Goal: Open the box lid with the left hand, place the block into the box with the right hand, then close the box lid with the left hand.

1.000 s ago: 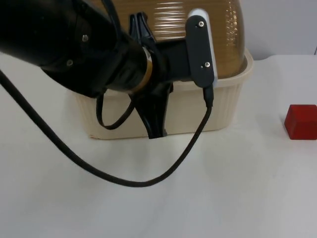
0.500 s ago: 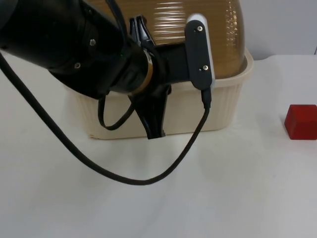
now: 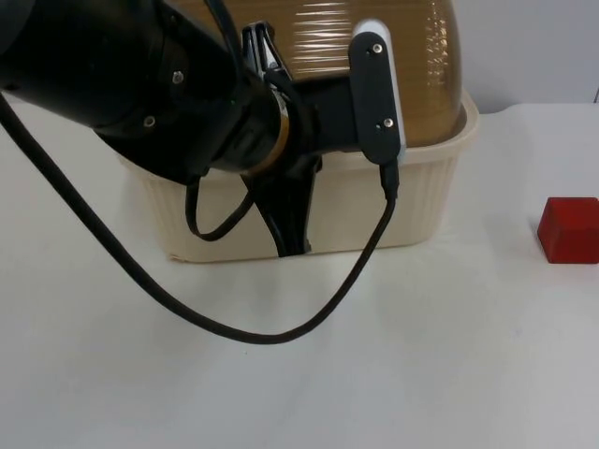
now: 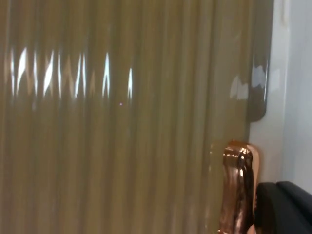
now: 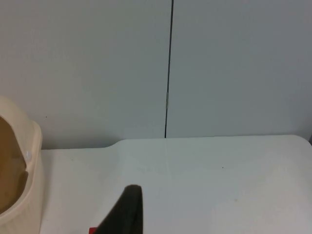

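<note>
A cream ribbed box (image 3: 421,196) stands at the back of the table under a domed amber see-through lid (image 3: 393,37). My left arm reaches over it, and the left gripper (image 3: 292,238) slants down to the lid's front edge. In the left wrist view the ribbed lid (image 4: 122,122) is very close, with a copper-coloured handle (image 4: 238,187) right beside the gripper. The red block (image 3: 568,229) lies on the table to the right of the box. The right gripper (image 5: 127,212) waits above the table, with the box's end (image 5: 29,161) beside it.
The grey partition wall (image 5: 219,63) closes off the table behind the box. White table top (image 3: 449,355) stretches in front of the box and around the block. A black cable (image 3: 243,332) from the left arm droops onto the table in front of the box.
My left arm has barely moved over the box, and its cable loop has swung left. Box and block have not moved.
</note>
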`<state>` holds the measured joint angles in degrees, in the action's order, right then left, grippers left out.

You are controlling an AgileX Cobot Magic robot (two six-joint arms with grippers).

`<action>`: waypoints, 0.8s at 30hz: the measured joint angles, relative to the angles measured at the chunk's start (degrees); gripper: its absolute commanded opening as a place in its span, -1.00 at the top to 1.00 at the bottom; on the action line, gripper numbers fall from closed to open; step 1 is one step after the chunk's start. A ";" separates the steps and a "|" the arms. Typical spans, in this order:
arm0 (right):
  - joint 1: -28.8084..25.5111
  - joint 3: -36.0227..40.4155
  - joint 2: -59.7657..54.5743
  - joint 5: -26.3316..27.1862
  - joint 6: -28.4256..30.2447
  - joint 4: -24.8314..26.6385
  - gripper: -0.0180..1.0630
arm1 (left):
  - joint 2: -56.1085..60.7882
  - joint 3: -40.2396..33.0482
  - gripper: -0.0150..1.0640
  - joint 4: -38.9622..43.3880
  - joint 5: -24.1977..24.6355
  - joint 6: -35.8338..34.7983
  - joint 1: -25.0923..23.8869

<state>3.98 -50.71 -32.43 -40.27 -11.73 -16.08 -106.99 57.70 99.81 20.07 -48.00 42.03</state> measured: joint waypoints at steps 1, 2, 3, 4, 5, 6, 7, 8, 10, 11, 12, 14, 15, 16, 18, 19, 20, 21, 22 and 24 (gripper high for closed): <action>0.00 0.00 0.00 0.00 0.00 0.00 -0.97 | 0.00 0.00 0.98 0.00 0.00 0.00 0.00; 0.00 0.00 0.00 0.00 0.00 0.00 -0.97 | 0.00 0.00 0.98 0.00 0.00 0.00 0.00; 0.00 0.00 0.00 0.00 0.00 0.00 -0.97 | 0.00 0.00 0.98 0.00 0.00 0.00 0.00; 0.00 0.00 0.00 0.00 0.00 0.00 -0.97 | 0.00 0.00 0.98 0.00 0.00 0.00 0.00; 0.00 0.00 0.00 0.00 0.00 0.00 -0.97 | 0.00 0.00 0.98 0.00 0.10 0.00 0.00; 0.00 0.00 0.00 0.00 0.00 0.00 -0.97 | 0.00 0.00 0.98 0.00 0.52 0.00 0.00; 0.00 0.00 0.00 0.00 0.00 0.00 -0.97 | 0.00 0.00 0.98 0.00 0.94 0.00 0.00; 0.00 0.00 0.00 0.00 0.00 0.00 -0.97 | 0.00 0.00 0.98 0.00 1.24 0.00 0.00; 0.00 0.00 0.00 0.00 0.00 0.00 -0.97 | 0.00 0.00 0.98 0.00 1.73 0.00 0.00; 0.00 0.00 0.00 0.00 0.00 0.00 -0.97 | 0.00 0.00 0.98 0.00 2.06 0.00 0.00; 0.00 0.00 0.00 0.00 0.00 0.00 -0.97 | 0.00 0.00 0.98 0.00 2.70 0.00 0.13; 0.00 0.00 0.00 0.00 0.00 0.00 -0.97 | 0.00 0.00 0.98 0.00 3.48 0.00 0.13; 0.00 0.00 0.00 0.00 0.00 0.00 -0.97 | 0.00 0.00 0.98 0.00 3.48 0.00 0.13; 0.00 0.00 0.00 0.00 0.00 0.00 -0.97 | 0.00 0.00 0.98 0.00 4.24 0.00 0.13; 0.00 0.00 0.00 0.00 0.00 0.00 -0.97 | 0.00 0.00 0.98 0.09 5.56 -0.13 0.13; 0.00 0.00 0.00 0.00 0.00 0.00 -0.97 | 0.00 0.00 0.98 0.09 5.68 -0.13 0.00; 0.00 0.00 0.00 0.00 0.00 0.00 -0.97 | 0.00 0.00 0.98 0.09 5.68 -0.13 0.00; 0.00 0.00 0.00 0.00 0.00 0.00 -0.97 | 0.00 0.00 0.98 0.09 5.79 -0.13 0.00; 0.00 0.00 0.00 0.00 0.00 0.00 -0.97 | 0.00 0.00 0.98 0.09 5.77 -0.24 0.00; 0.00 0.00 0.00 0.00 0.00 0.00 -0.97 | 0.00 0.00 0.98 0.09 5.77 -0.52 0.00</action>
<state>3.98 -50.71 -32.43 -40.27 -11.73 -16.08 -106.99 57.70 99.90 25.84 -48.52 42.02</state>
